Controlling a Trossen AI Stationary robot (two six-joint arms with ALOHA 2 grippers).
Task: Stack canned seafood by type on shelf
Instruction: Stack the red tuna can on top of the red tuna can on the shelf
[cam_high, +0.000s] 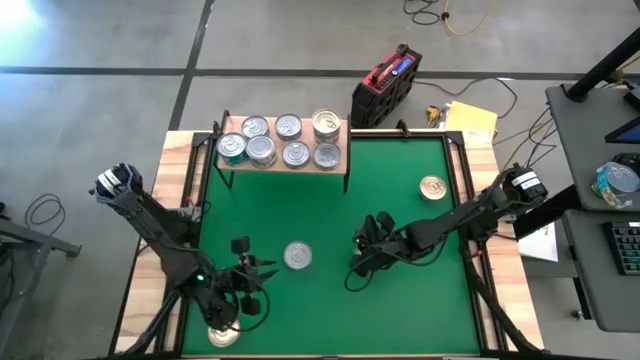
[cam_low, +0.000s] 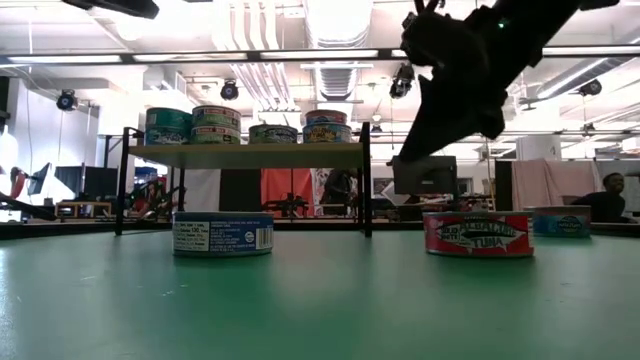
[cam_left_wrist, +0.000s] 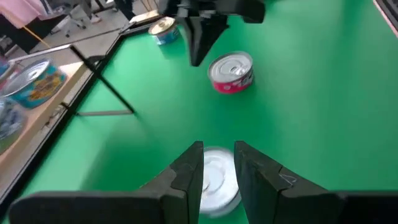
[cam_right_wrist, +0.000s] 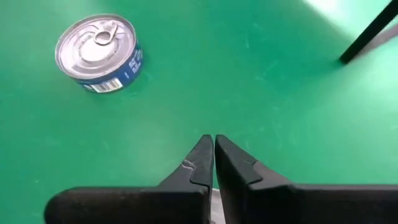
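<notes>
Left gripper (cam_left_wrist: 217, 168), fingers slightly parted, sits near a silver-topped round tin (cam_left_wrist: 217, 183) at green mat's (cam_high: 320, 210) middle; grip unclear. Right gripper (cam_right_wrist: 214, 155) closed, empty, blue-sided silver-lidded tin (cam_right_wrist: 96, 53) near. Light-wood black-legged shelf (cam_high: 285, 165) carries tins. Workshop room behind.

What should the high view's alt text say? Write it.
Tins crowd the shelf at the far edge of the green mat. Loose on the mat lie a silver-topped tin, a gold-topped tin to its right and a third tin at the near left. The left gripper and right gripper flank the silver-topped one.
</notes>
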